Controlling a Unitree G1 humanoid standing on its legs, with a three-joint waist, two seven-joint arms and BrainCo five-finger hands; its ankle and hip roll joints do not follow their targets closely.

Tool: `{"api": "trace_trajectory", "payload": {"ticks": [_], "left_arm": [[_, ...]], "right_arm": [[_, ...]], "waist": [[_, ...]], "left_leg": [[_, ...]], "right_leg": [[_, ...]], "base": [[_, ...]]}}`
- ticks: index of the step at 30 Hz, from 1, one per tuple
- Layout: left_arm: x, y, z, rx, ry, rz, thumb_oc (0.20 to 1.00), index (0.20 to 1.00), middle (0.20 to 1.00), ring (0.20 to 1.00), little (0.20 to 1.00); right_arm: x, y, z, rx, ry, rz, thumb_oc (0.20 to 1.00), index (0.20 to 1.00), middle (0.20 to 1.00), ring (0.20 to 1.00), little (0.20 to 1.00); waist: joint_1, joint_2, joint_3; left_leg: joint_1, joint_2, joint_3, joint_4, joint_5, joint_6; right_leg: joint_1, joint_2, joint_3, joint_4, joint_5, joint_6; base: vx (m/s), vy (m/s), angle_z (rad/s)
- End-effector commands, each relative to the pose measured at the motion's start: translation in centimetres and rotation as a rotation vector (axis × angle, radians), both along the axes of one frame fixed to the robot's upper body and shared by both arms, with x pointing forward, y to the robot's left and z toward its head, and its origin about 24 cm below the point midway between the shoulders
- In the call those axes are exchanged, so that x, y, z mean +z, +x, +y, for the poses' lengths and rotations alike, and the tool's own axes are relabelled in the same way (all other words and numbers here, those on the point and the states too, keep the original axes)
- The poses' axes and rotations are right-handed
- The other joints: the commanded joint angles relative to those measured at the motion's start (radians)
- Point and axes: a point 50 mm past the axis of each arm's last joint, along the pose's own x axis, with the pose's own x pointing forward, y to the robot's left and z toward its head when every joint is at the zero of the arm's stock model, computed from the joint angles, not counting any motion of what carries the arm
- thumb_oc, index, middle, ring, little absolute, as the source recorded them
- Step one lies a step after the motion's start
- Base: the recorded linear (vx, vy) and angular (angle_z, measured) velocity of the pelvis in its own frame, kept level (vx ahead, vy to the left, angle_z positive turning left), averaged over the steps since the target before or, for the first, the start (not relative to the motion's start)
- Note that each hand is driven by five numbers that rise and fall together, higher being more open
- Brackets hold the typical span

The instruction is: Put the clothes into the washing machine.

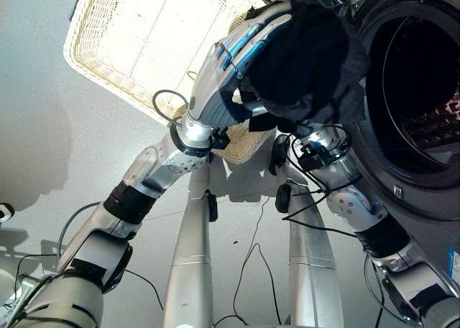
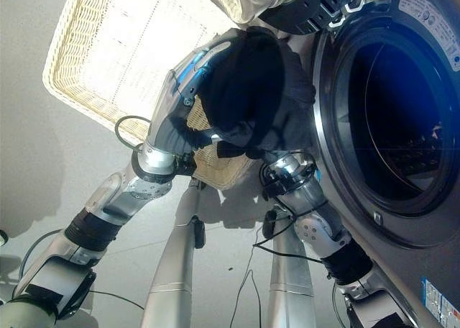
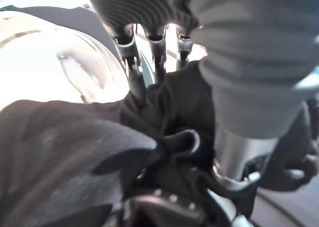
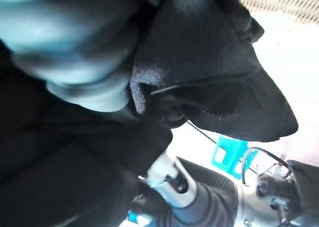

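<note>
The washing machine [image 2: 402,126] stands open at the right, the wicker basket [image 1: 144,47] beside it on the floor. Between them a dark garment [image 1: 309,62] bunches just before the drum opening, the left hand [image 1: 230,62] curled round it; the right hand [image 4: 75,43] is buried beneath, its fingers hidden.

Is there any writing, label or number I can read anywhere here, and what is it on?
On the washing machine, a label at the top of its front: printed, but too small to read.
Low on the same front, a sticker: too small to read.
On the dark clothes and the wicker basket: no writing that I can see.
</note>
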Motion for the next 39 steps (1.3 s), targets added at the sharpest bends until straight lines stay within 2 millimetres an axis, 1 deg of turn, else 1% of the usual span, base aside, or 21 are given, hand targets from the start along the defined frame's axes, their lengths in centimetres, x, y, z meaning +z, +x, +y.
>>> {"api": "trace_trajectory", "payload": {"ticks": [1, 9, 14, 17, 19, 20, 21, 22, 23, 24, 25, 26, 30, 33, 35, 36, 37, 39], "left_arm": [[0.0, -1.3, -0.9, -0.050, 0.005, -0.012, 1.000, 1.000, 1.000, 1.000, 1.000], [-0.2, -0.5, 0.1, 0.031, -0.007, 0.027, 1.000, 1.000, 1.000, 1.000, 1.000], [-0.3, 0.2, 1.1, 0.085, -0.057, 0.067, 1.000, 1.000, 1.000, 1.000, 1.000], [-0.7, 0.9, 2.2, 0.099, -0.167, 0.133, 1.000, 1.000, 1.000, 1.000, 1.000], [-0.8, 1.2, 2.6, 0.096, -0.207, 0.151, 1.000, 1.000, 1.000, 1.000, 1.000], [-1.0, 1.4, 3.5, 0.070, -0.309, 0.187, 1.000, 1.000, 1.000, 1.000, 1.000], [-1.2, 1.5, 4.0, 0.053, -0.372, 0.201, 1.000, 1.000, 1.000, 1.000, 1.000], [-1.4, 1.6, 4.2, 0.047, -0.409, 0.204, 1.000, 1.000, 1.000, 1.000, 1.000], [-1.4, 1.6, 4.2, 0.047, -0.409, 0.204, 1.000, 1.000, 1.000, 1.000, 1.000], [-1.8, 1.6, 4.7, 0.031, -0.492, 0.199, 1.000, 1.000, 1.000, 1.000, 1.000], [-1.8, 1.6, 4.8, 0.029, -0.496, 0.198, 1.000, 1.000, 1.000, 1.000, 1.000], [-1.9, 1.6, 5.1, 0.024, -0.548, 0.196, 1.000, 1.000, 1.000, 1.000, 1.000], [-2.4, 2.2, 5.7, 0.049, -0.632, 0.212, 1.000, 1.000, 1.000, 1.000, 1.000], [-2.8, 2.8, 6.3, 0.085, -0.677, 0.231, 1.000, 1.000, 1.000, 1.000, 1.000], [-3.2, 3.6, 6.8, 0.138, -0.700, 0.252, 1.000, 1.000, 1.000, 1.000, 1.000], [-3.4, 3.8, 6.9, 0.144, -0.703, 0.254, 1.000, 1.000, 1.000, 1.000, 1.000], [-3.9, 4.5, 7.3, 0.177, -0.718, 0.279, 1.000, 1.000, 1.000, 1.000, 1.000], [-4.2, 5.3, 7.7, 0.218, -0.725, 0.303, 1.000, 1.000, 1.000, 1.000, 1.000]], "right_arm": [[3.4, -2.5, -0.7, 0.043, 0.168, -0.200, 0.200, 0.200, 0.200, 0.200, 0.200], [3.9, -2.7, -2.2, -0.030, 0.248, -0.237, 0.200, 0.200, 0.200, 0.200, 0.200], [3.9, -2.8, -3.4, -0.075, 0.324, -0.251, 0.200, 0.200, 0.200, 0.200, 0.200], [3.5, -2.5, -3.7, -0.048, 0.362, -0.213, 0.200, 0.200, 0.200, 0.200, 0.200], [3.3, -2.4, -3.8, -0.041, 0.368, -0.198, 0.200, 0.200, 0.200, 0.200, 0.200], [3.1, -2.1, -3.8, -0.040, 0.380, -0.173, 0.200, 0.200, 0.200, 0.200, 0.200], [2.9, -1.9, -3.9, -0.049, 0.383, -0.162, 0.200, 0.200, 0.200, 0.200, 0.200], [2.7, -1.8, -3.9, -0.051, 0.391, -0.153, 0.200, 0.200, 0.200, 0.200, 0.200], [2.7, -1.8, -3.9, -0.051, 0.391, -0.153, 0.200, 0.200, 0.200, 0.200, 0.200], [2.5, -1.4, -3.9, -0.055, 0.412, -0.134, 0.200, 0.200, 0.200, 0.200, 0.200], [2.5, -1.4, -3.9, -0.055, 0.413, -0.133, 0.200, 0.200, 0.200, 0.200, 0.200], [2.4, -1.1, -3.9, -0.060, 0.424, -0.122, 0.200, 0.200, 0.200, 0.200, 0.200], [1.8, -0.2, -4.0, -0.107, 0.423, -0.068, 0.200, 0.200, 0.200, 0.200, 0.200], [1.0, 0.8, -4.3, -0.134, 0.428, 0.007, 0.200, 0.200, 0.200, 0.200, 0.200], [0.1, 1.9, -5.0, -0.165, 0.445, 0.102, 0.200, 0.200, 0.200, 0.200, 0.200], [-0.1, 2.1, -5.2, -0.170, 0.446, 0.113, 0.200, 0.200, 0.200, 0.200, 0.200], [-1.1, 3.1, -6.1, -0.206, 0.464, 0.184, 0.200, 0.200, 0.200, 0.200, 0.200], [-2.1, 4.1, -7.1, -0.252, 0.482, 0.250, 0.200, 0.200, 0.200, 0.200, 0.200]], "waist": [[-0.009, 0.000, -0.023], [-0.009, 0.003, -0.023], [-0.011, 0.006, -0.023], [-0.012, 0.005, -0.023], [-0.012, 0.005, -0.023], [-0.010, 0.005, -0.023], [-0.008, 0.006, -0.023], [-0.006, 0.007, -0.023], [-0.006, 0.007, -0.023], [-0.003, 0.008, -0.023], [-0.003, 0.008, -0.023], [-0.001, 0.007, -0.023], [-0.003, 0.006, -0.023], [-0.004, 0.005, -0.023], [-0.008, 0.003, -0.023], [-0.008, 0.003, -0.023], [-0.011, 0.002, -0.023], [-0.014, 0.002, -0.023]], "left_leg": [[-0.013, -0.038, 0.029, 0.136, -0.148, -0.022], [-0.014, -0.036, 0.032, 0.138, -0.148, -0.025], [-0.017, -0.032, 0.033, 0.140, -0.149, -0.025], [-0.018, -0.030, 0.034, 0.140, -0.147, -0.025], [-0.017, -0.030, 0.034, 0.138, -0.147, -0.025], [-0.016, -0.029, 0.035, 0.137, -0.146, -0.025], [-0.015, -0.029, 0.034, 0.135, -0.145, -0.025], [-0.015, -0.028, 0.033, 0.135, -0.144, -0.025], [-0.015, -0.028, 0.033, 0.135, -0.144, -0.025], [-0.017, -0.029, 0.029, 0.137, -0.144, -0.026], [-0.017, -0.029, 0.029, 0.137, -0.143, -0.026], [-0.017, -0.032, 0.026, 0.136, -0.142, -0.027], [-0.015, -0.031, 0.027, 0.136, -0.140, -0.030], [-0.011, -0.030, 0.030, 0.135, -0.139, -0.030], [-0.008, -0.029, 0.033, 0.137, -0.139, -0.032], [-0.007, -0.028, 0.034, 0.137, -0.139, -0.033], [-0.003, -0.026, 0.037, 0.136, -0.137, -0.035], [-0.002, -0.022, 0.041, 0.136, -0.137, -0.038]], "right_leg": [[0.075, 0.028, -0.046, -0.278, 0.219, 0.132], [0.073, 0.023, -0.047, -0.277, 0.221, 0.134], [0.070, 0.022, -0.045, -0.274, 0.222, 0.136], [0.068, 0.023, -0.042, -0.274, 0.223, 0.135], [0.069, 0.024, -0.041, -0.274, 0.224, 0.135], [0.069, 0.023, -0.042, -0.275, 0.224, 0.134], [0.070, 0.022, -0.043, -0.275, 0.223, 0.133], [0.071, 0.021, -0.043, -0.276, 0.222, 0.133], [0.071, 0.021, -0.043, -0.276, 0.222, 0.133], [0.070, 0.020, -0.044, -0.275, 0.223, 0.132], [0.071, 0.020, -0.044, -0.275, 0.223, 0.132], [0.073, 0.021, -0.045, -0.278, 0.224, 0.131], [0.075, 0.024, -0.043, -0.278, 0.226, 0.129], [0.078, 0.027, -0.041, -0.278, 0.225, 0.128], [0.080, 0.031, -0.039, -0.275, 0.223, 0.126], [0.081, 0.031, -0.039, -0.275, 0.223, 0.126], [0.085, 0.034, -0.037, -0.277, 0.224, 0.124], [0.087, 0.037, -0.034, -0.278, 0.223, 0.124]], "base": [[0.00, 0.000, 0.00], [0.00, 0.000, 0.00], [0.00, 0.000, 0.00], [0.00, 0.000, 0.00], [0.00, 0.000, 0.00], [0.00, 0.000, 0.00], [0.00, 0.000, 0.00], [0.00, 0.000, 0.00], [0.00, 0.000, 0.00], [0.00, 0.000, 0.00], [0.00, 0.000, 0.00], [0.00, 0.000, 0.00], [0.00, 0.000, 0.00], [0.00, 0.000, 0.00], [0.00, 0.000, 0.00], [-0.01, 0.037, -0.01], [-0.01, 0.034, -0.02], [-0.01, 0.039, -0.03]]}}
